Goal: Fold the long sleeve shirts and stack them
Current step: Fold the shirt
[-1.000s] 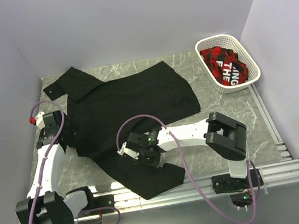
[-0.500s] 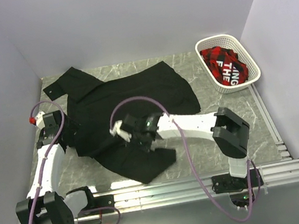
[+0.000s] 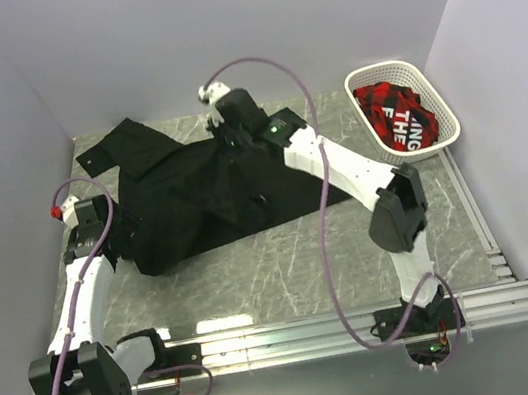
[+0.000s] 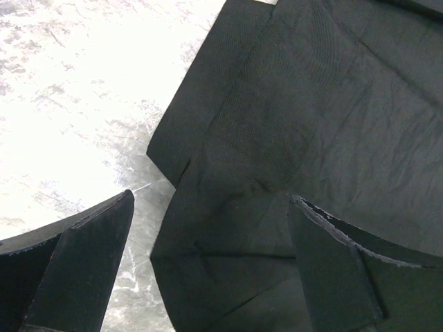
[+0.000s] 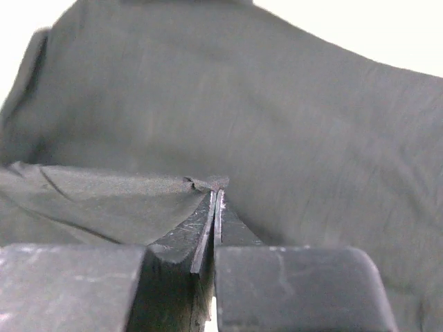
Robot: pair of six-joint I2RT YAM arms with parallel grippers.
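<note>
Pinching black shirt, right claw clamped (left claw gaping beside it), white basket well apart.

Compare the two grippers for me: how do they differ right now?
The left gripper has its jaws wide open and grips nothing; the right gripper is shut, pinching a fold of the black shirt. The left one sits at the shirt's left edge; the right one reaches to the far side of the table. Both are at the same shirt.
</note>
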